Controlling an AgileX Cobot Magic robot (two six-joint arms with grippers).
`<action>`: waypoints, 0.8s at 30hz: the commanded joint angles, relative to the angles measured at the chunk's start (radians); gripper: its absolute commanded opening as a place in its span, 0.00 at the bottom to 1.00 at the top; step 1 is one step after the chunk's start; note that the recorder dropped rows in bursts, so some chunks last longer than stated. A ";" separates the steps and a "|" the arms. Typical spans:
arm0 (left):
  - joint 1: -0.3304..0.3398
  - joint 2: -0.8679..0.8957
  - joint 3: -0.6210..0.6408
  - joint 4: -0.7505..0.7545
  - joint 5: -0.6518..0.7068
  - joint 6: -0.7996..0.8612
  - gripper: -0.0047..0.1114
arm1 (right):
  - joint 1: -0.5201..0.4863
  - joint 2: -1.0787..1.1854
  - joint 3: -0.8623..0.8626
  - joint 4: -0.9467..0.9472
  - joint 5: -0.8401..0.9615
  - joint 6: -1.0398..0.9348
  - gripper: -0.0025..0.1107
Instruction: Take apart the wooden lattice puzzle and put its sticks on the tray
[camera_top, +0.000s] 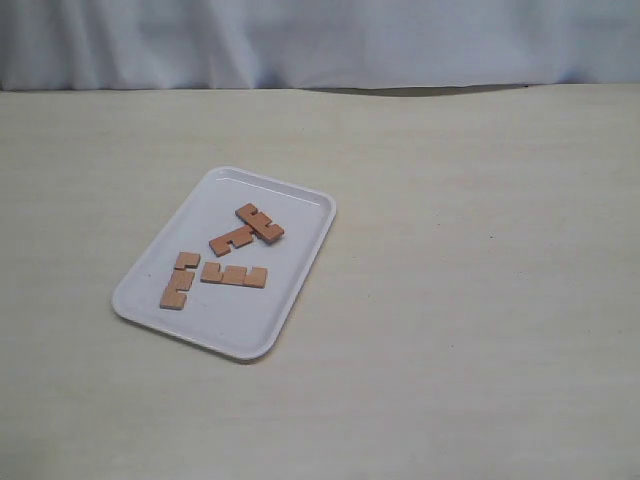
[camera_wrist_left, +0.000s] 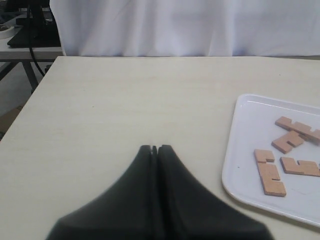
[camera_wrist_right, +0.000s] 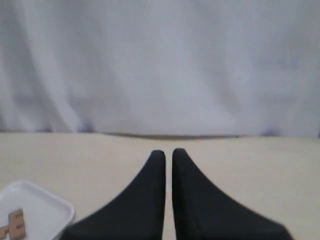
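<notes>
Exterior view shows us four sticks (camera_top: 233, 275) on the tray (camera_top: 262, 312); task seems done; left claw (camera_wrist_left: 154, 149) and right claw (camera_wrist_right: 168, 153) sit closed, empty, needing only to back away.

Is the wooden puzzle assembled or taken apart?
Taken apart: four separate notched sticks lie flat on the white tray, none interlocked into a grid.

We are finding no text, label, brand, number or sign that can be read in any of the views.
</notes>
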 joint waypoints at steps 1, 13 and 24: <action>-0.007 -0.003 0.003 0.002 -0.006 0.001 0.04 | 0.011 -0.257 0.085 -0.006 -0.100 0.005 0.06; -0.007 -0.003 0.003 0.002 -0.006 0.001 0.04 | 0.011 -0.497 0.130 0.001 -0.108 0.005 0.06; -0.007 -0.003 0.003 0.002 -0.006 0.001 0.04 | 0.011 -0.497 0.314 0.071 -0.111 0.004 0.06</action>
